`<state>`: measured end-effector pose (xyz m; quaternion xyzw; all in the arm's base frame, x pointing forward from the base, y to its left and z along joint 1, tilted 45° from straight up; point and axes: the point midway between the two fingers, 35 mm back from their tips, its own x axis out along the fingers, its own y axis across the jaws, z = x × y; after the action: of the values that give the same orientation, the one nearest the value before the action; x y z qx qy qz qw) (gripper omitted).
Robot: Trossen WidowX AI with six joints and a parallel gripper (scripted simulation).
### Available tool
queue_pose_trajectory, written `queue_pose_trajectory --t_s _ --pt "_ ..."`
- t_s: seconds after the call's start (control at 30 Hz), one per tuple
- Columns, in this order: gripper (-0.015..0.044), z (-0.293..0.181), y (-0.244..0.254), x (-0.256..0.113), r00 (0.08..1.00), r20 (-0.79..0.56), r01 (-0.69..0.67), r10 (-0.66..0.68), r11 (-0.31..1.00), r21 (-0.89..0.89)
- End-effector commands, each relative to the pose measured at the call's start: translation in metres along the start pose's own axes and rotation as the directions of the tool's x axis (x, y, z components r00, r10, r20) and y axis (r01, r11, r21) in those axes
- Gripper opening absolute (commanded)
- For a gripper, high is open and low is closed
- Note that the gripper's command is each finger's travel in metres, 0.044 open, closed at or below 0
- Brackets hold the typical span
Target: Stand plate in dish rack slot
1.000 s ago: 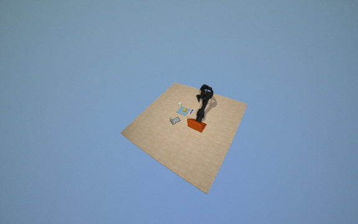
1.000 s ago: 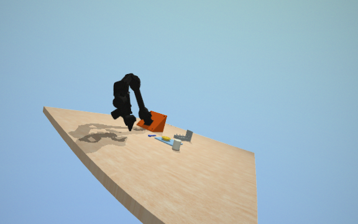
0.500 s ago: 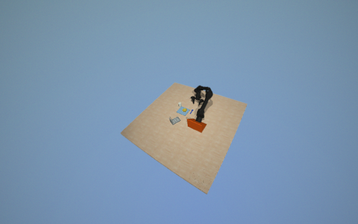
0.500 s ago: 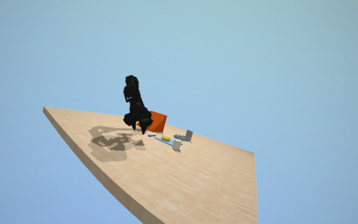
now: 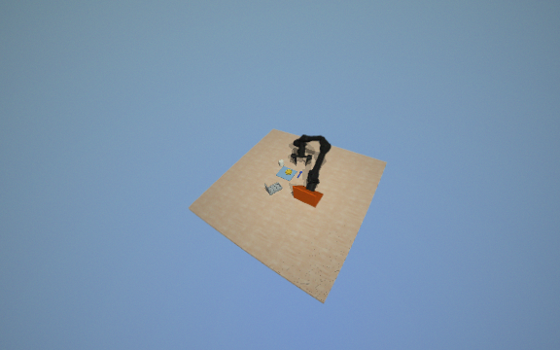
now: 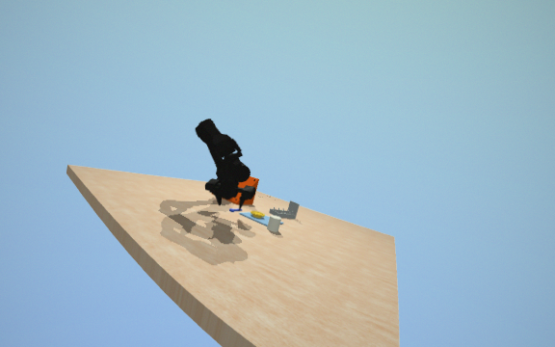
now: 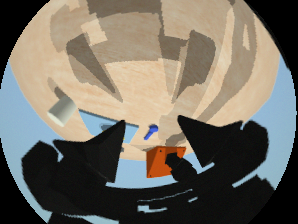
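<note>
My gripper (image 5: 302,163) (image 6: 229,206) (image 7: 152,120) is open and empty, pointing down above the table. It is beside the blue square (image 5: 282,176) (image 6: 262,221) (image 7: 95,122), on the side of the blue utensil (image 5: 299,174) (image 6: 235,210) (image 7: 151,132). A yellow piece (image 5: 288,171) (image 6: 257,214) lies on the blue square. The grey dish rack (image 5: 274,189) (image 6: 286,215) stands beyond the square, with small pegs and a tall upright part at one end. Which thing is the plate is too small to tell.
A white cylinder (image 5: 281,162) (image 6: 274,224) (image 7: 62,111) stands close by the blue square. The orange base block (image 5: 307,195) (image 7: 155,162) carries the arm, near the rack. The arm's shadow falls on the table (image 5: 241,209) (image 6: 335,270).
</note>
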<state>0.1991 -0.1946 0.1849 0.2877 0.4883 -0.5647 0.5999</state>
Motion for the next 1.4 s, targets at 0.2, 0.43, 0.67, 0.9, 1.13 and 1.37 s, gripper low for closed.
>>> queue_pose_trajectory --t_s 0.2,0.43,0.67,0.9,1.13,1.37 --pt "0.04 -0.023 0.035 0.007 0.996 0.063 0.076 -0.06 0.952 -0.296" --pt "0.04 -0.04 0.057 0.009 0.988 0.126 0.135 -0.085 0.87 -0.473" --pt "0.04 -0.062 0.078 0.01 0.977 0.194 0.199 -0.093 0.739 -0.643" --pt "0.04 -0.083 0.094 0.009 0.958 0.273 0.273 -0.092 0.597 -0.755" --pt "0.04 -0.101 0.107 0.008 0.934 0.348 0.346 -0.081 0.448 -0.824" --pt "0.04 -0.102 0.108 0.01 0.932 0.354 0.352 -0.08 0.433 -0.83"
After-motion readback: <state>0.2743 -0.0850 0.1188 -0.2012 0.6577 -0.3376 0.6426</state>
